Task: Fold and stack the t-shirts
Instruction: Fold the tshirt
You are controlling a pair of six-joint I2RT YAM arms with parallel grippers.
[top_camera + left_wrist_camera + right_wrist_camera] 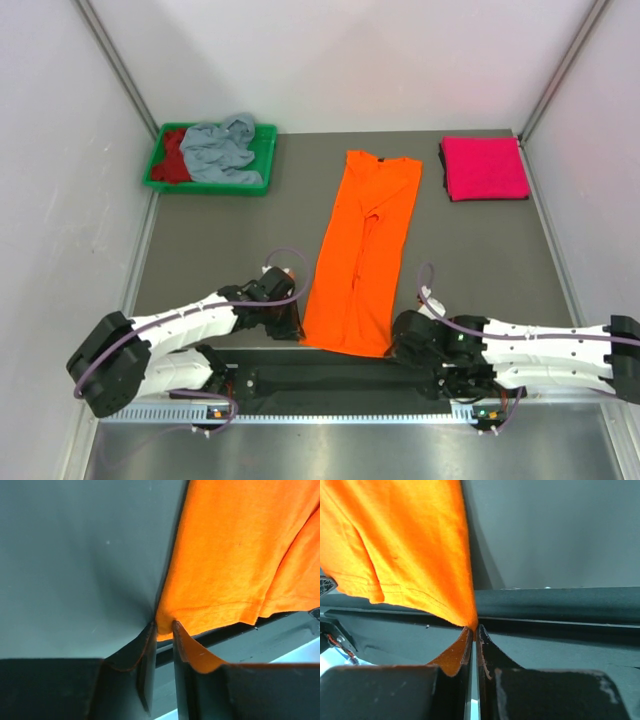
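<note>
No text, label, brand, number or sign can be read in any of the three views. The orange t-shirt [362, 255] appears plain, though its near hem is perhaps too blurred to be sure.

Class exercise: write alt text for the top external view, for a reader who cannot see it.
An orange shirt lies lengthwise mid-table, both arms' pincers at its near corners: left pincer, right pincer. A folded pink shirt sits far right; a green tray far left holds grey and red cloth.
</note>
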